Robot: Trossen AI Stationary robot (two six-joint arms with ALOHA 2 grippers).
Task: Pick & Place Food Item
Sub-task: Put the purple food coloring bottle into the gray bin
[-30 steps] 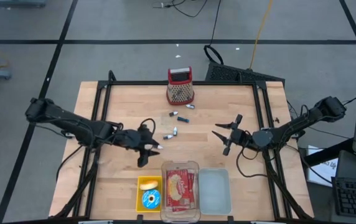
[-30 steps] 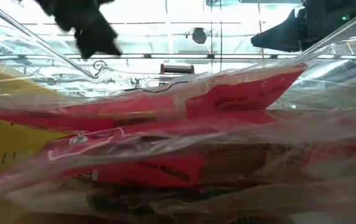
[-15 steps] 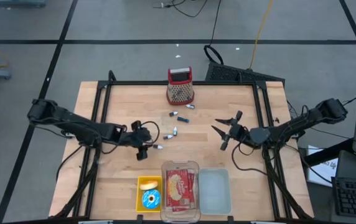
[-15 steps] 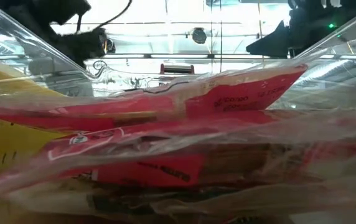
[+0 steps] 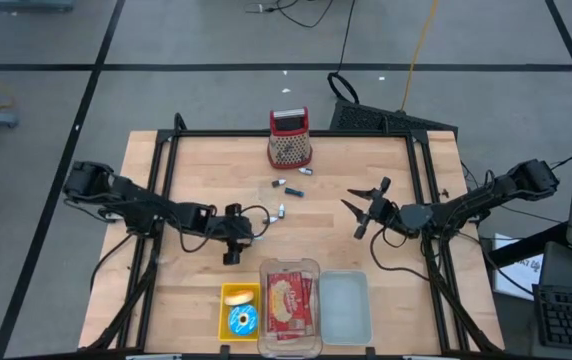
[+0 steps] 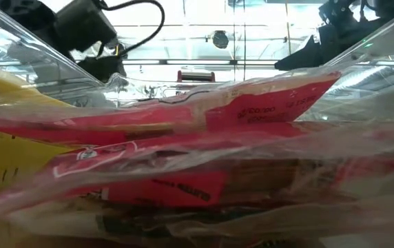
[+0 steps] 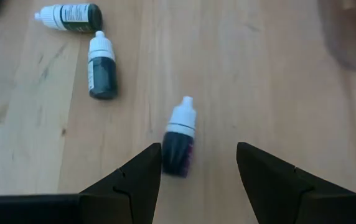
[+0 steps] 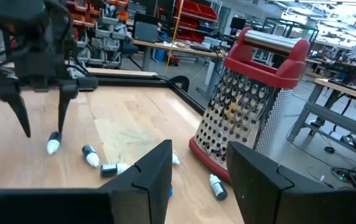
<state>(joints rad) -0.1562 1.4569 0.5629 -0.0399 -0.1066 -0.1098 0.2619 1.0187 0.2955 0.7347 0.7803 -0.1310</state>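
A small bottle (image 7: 179,138) with a white cap and a dark body lies on its side on the wooden table (image 5: 196,170). My left gripper (image 7: 198,163) is open and slants down over it, one finger on either side. In the right wrist view its fingertips stand just above the bottle (image 8: 53,144). In the high view the left gripper (image 5: 245,236) is left of the table's middle. My right gripper (image 5: 366,212) hangs open in the air at the right, holding nothing. A red food package (image 5: 288,300) lies in a clear container at the near edge.
Two more bottles (image 7: 102,74) lie just beyond the left gripper, and others (image 5: 286,187) lie farther back. A red-topped grater (image 5: 289,138) stands at the far middle. At the near edge stand a yellow bin (image 5: 240,310) and a clear tub (image 5: 344,305).
My left gripper has come down toward the table and rolled at the wrist, ending low over the bottle. Its fingers have stayed open. The bottles have not moved.
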